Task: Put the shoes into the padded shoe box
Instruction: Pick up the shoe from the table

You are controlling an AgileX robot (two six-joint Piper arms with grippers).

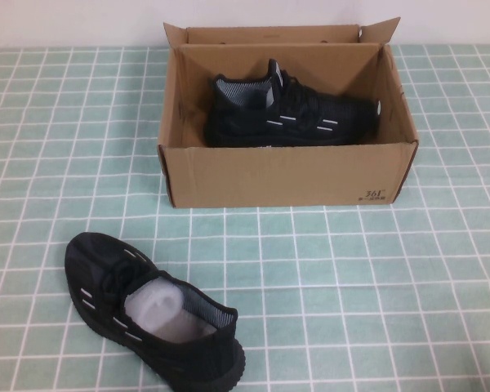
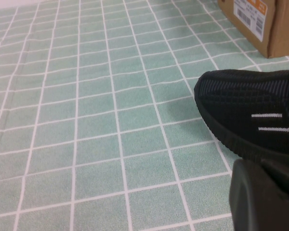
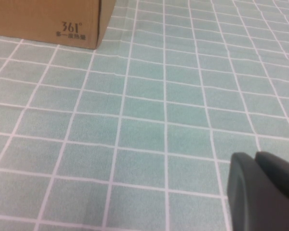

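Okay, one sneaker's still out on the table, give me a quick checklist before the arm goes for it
1. One sneaker already lying in the box: ok.
2. Second sneaker on the table, nothing on top of it: ok.
3. Box flaps upright, top open: ok.
4. Free space left in the box beside the packed sneaker: cannot tell.
5. Left gripper near the loose sneaker's toe, holding nothing: ok.
6. Right gripper over bare tablecloth, away from the box: ok.
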